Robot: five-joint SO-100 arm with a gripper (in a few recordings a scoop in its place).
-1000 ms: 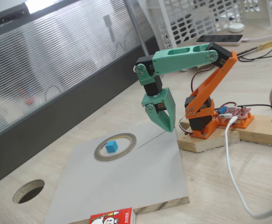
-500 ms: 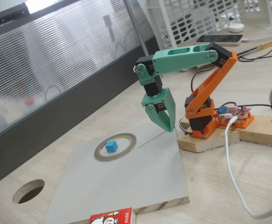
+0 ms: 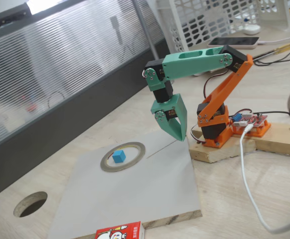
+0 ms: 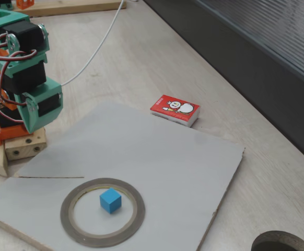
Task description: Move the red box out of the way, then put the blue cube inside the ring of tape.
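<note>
While the cube [image 3: 118,157] [image 4: 110,201] sits inside the tape ring [image 3: 123,156] [image 4: 103,211], apart from its wall, the ring lies flat on a grey board [image 3: 135,194] [image 4: 157,162]. Off the board's edge, the red box [image 3: 120,231] [image 4: 175,110] rests on the pale wooden table [image 3: 264,174] [image 4: 141,47], its face showing a white cartoon figure and print too small to read. A round hole [image 3: 30,203] [image 4: 281,243] cuts the tabletop near the board. Raised clear of the board and empty, the green gripper [image 3: 177,132] hangs with its fingers together. A ribbed translucent partition [image 3: 50,64] backs the desk.
</note>
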